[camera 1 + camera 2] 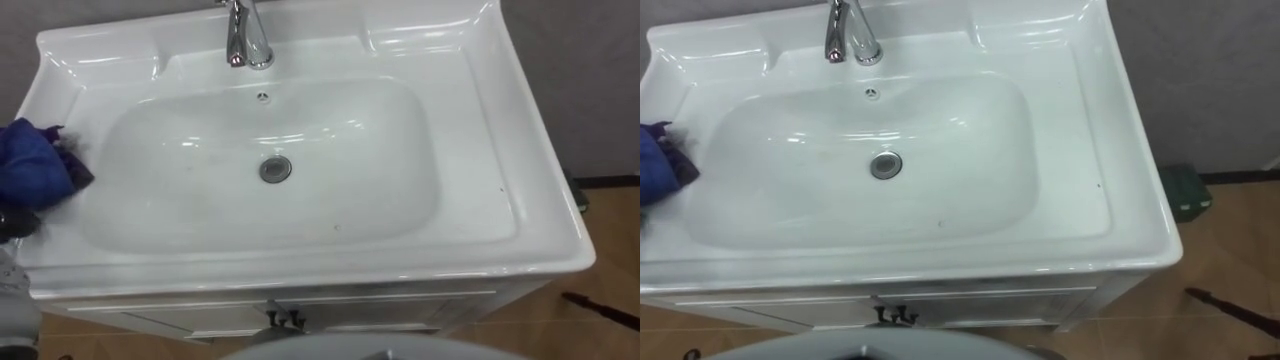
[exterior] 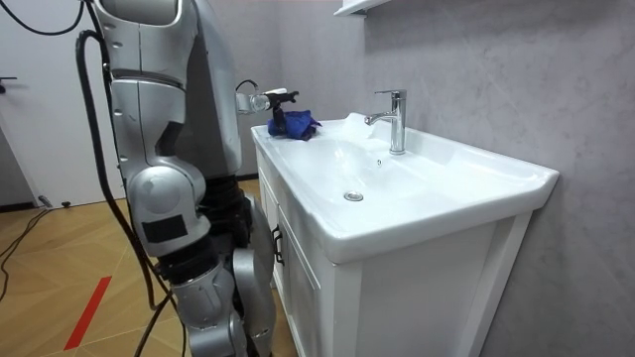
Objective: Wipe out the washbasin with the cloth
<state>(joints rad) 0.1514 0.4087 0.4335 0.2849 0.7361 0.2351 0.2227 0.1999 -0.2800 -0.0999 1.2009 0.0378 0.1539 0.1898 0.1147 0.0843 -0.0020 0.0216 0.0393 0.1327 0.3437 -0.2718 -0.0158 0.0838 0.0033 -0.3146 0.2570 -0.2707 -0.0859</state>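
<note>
- Resting on the left rim of the basin, the blue cloth lies by the left hand; whether that hand pinches it I cannot tell;
- the hollow looks unwiped; nearly all the wiping seems left.

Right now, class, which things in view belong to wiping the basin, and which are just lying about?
For the job: basin, blue cloth, left hand at the cloth.
Just there: tap, cabinet, dark object on the floor.
</note>
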